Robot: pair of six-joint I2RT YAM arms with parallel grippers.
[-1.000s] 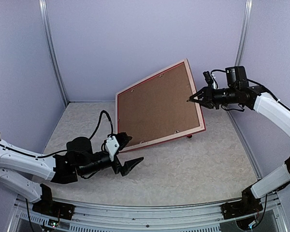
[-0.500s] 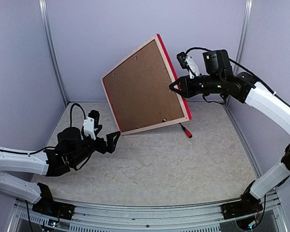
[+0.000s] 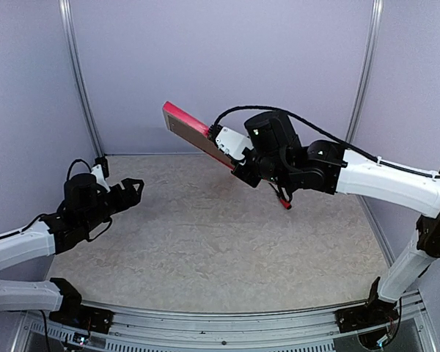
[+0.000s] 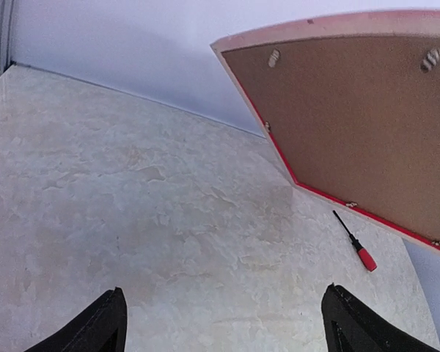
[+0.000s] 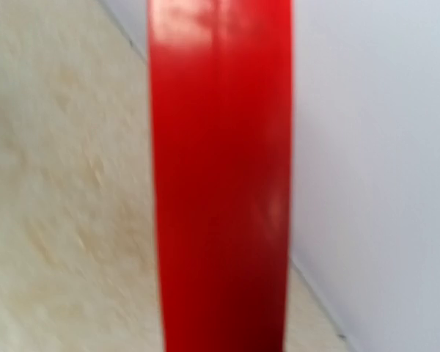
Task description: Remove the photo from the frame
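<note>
Red-rimmed frame (image 3: 191, 126) pinched aloft, edge-on, by right hand (image 3: 233, 160) over worktop (image 3: 220, 249), left hand (image 3: 132, 189) spread low at left; left wrist: brown backing board (image 4: 367, 125) facing camera, screwdriver (image 4: 356, 246) lying on worktop; right wrist: blurred red rim only.

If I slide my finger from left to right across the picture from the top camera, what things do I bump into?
left tool → frame, held up in the air → screwdriver lying on the table
</note>
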